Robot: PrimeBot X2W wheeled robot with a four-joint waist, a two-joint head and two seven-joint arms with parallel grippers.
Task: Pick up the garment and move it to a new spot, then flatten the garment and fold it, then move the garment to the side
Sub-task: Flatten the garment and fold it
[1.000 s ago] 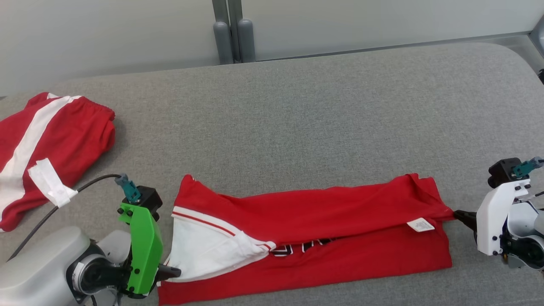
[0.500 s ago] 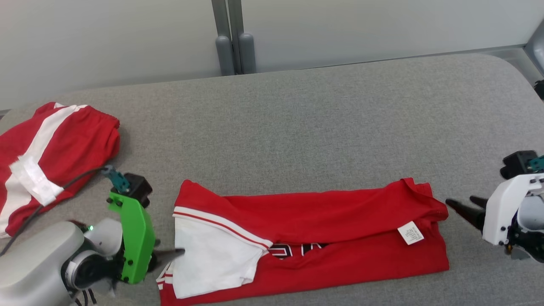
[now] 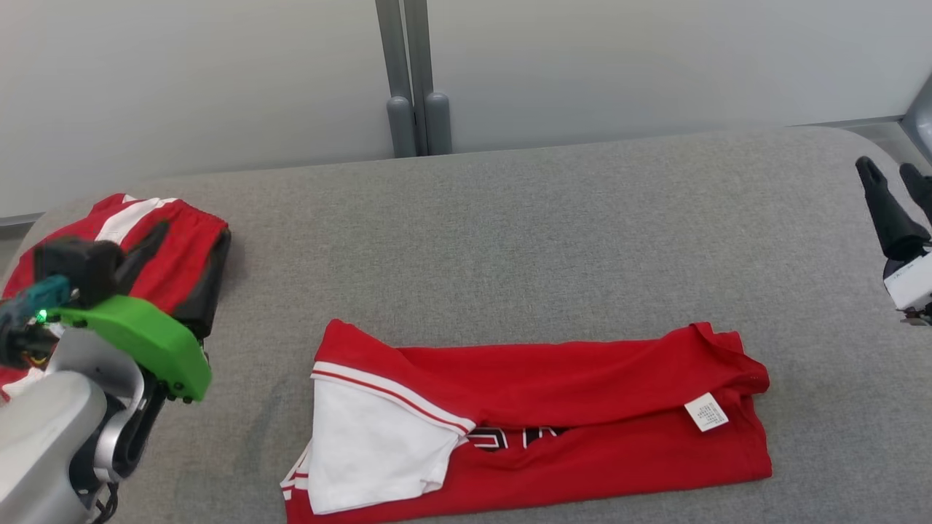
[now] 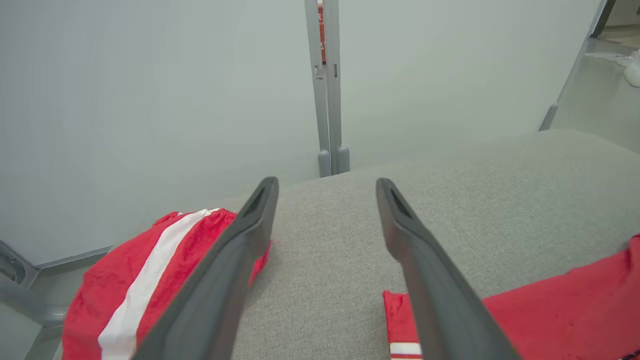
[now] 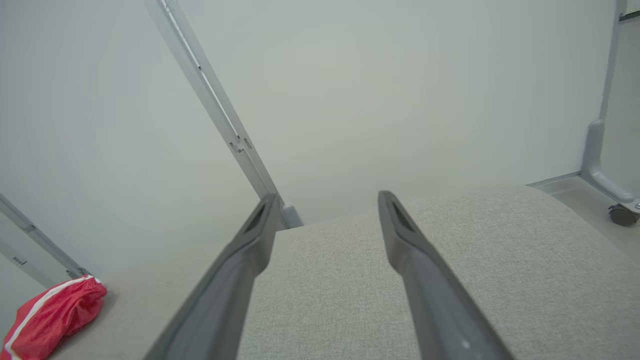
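Release is showing at both ends of the garment [image 3: 539, 422]: a second ago the left gripper [image 4: 325, 185] and the right gripper [image 3: 885, 166] were pinching its left and right ends, and now both are hanging clear of it with fingers spread and nothing between them. The garment is lying as a long red band on the grey cushion [image 3: 553, 233], its white sleeve [image 3: 371, 444] folded over its left end and its label [image 3: 705, 413] at its right end (the whole head view has shifted, so the cloth itself is probably not sliding). I am judging the lengthwise fold as laid, with a crosswise fold and the move aside remaining. Beyond the garment's far edge and off its right end the cushion is lying bare; the red-and-white shorts [image 3: 175, 225] are sitting well apart past its left end, near the left gripper, limiting room there.
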